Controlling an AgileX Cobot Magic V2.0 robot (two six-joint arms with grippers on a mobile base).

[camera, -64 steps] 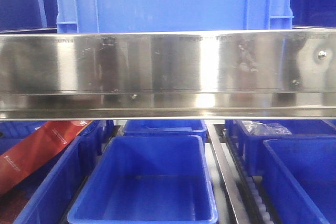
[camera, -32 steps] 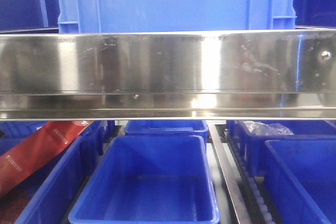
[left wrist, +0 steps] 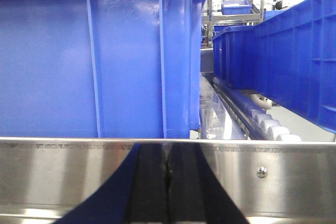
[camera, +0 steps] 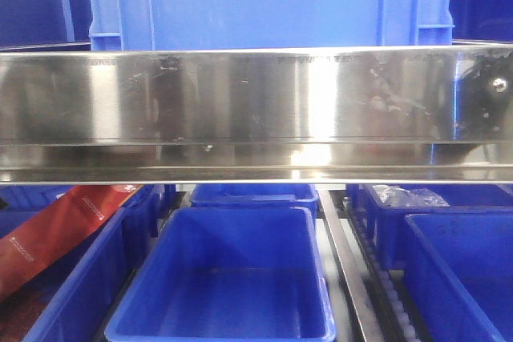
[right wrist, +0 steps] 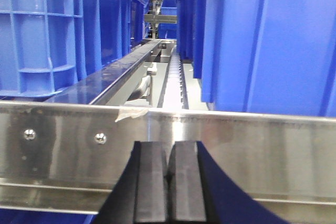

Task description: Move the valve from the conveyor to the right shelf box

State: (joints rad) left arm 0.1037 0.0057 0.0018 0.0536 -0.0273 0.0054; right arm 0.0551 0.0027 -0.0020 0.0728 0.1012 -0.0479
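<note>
The valve and the conveyor are out of view. The shiny steel shelf rail [camera: 256, 110] fills the middle of the front view, with a big blue box [camera: 264, 2] above it and an empty blue box [camera: 228, 274] below it. My left gripper [left wrist: 167, 153] is shut and empty, right in front of a steel rail [left wrist: 273, 169] and a blue box [left wrist: 100, 56]. My right gripper [right wrist: 169, 153] is shut and empty, facing a steel rail [right wrist: 252, 150] with blue boxes [right wrist: 268, 40] behind it.
More blue boxes [camera: 461, 274] stand on the lower level at right, one holding a clear bag [camera: 405, 195]. A red package [camera: 56, 230] leans in the lower left box. Roller tracks [right wrist: 176, 85] run between the boxes.
The front view has shifted very slightly; a dark reflection now shows at the right end of the rail. Nothing else has moved.
</note>
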